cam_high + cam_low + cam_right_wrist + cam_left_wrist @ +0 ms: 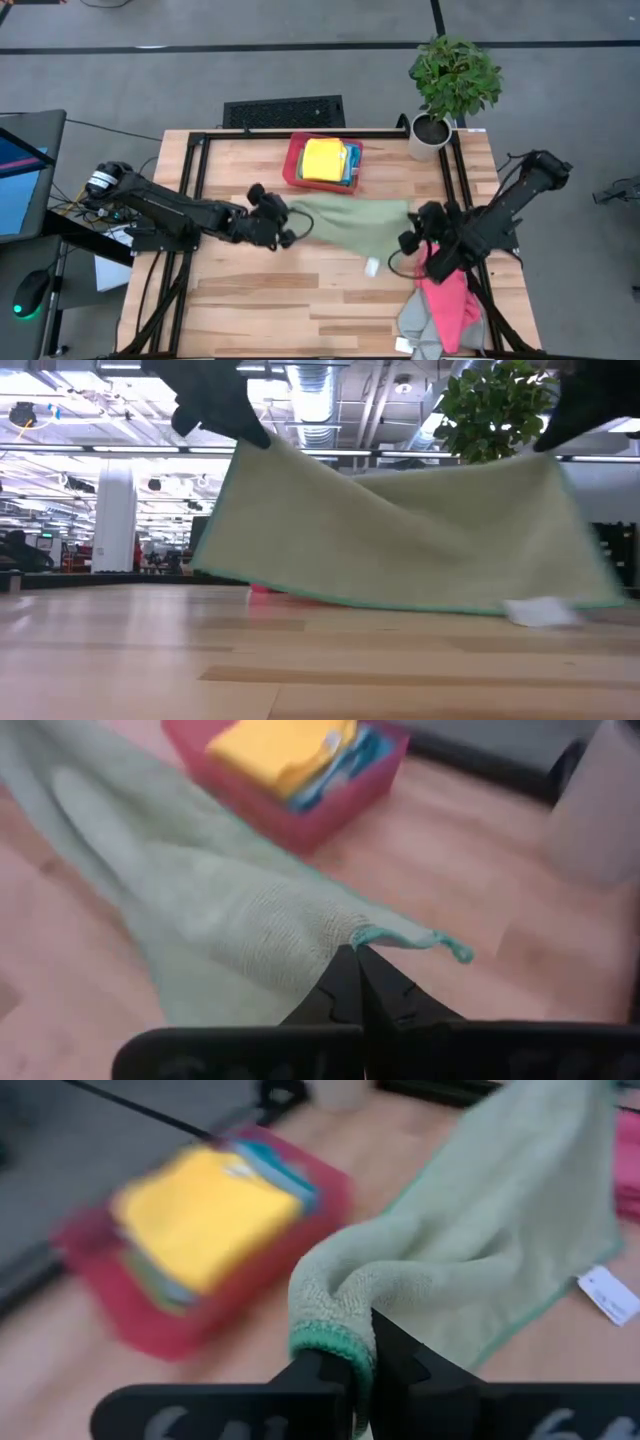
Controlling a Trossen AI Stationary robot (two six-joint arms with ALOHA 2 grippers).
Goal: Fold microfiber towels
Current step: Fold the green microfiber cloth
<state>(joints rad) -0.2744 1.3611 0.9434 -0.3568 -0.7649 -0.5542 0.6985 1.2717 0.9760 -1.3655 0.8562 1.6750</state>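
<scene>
Wooden table [300, 300], green towel [355, 222] pinched between fingers [330, 1380]

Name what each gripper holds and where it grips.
Both hold the green towel: the left gripper is shut on one bunched edge corner, the right gripper on the opposite corner.

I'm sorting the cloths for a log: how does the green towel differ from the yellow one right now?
The green towel hangs spread open above the table, pinched at its corners by the left gripper and right gripper; the yellow towel lies folded in the red tray, untouched. Opened out, the green one covers more area. Both look like soft plain cloth.
</scene>
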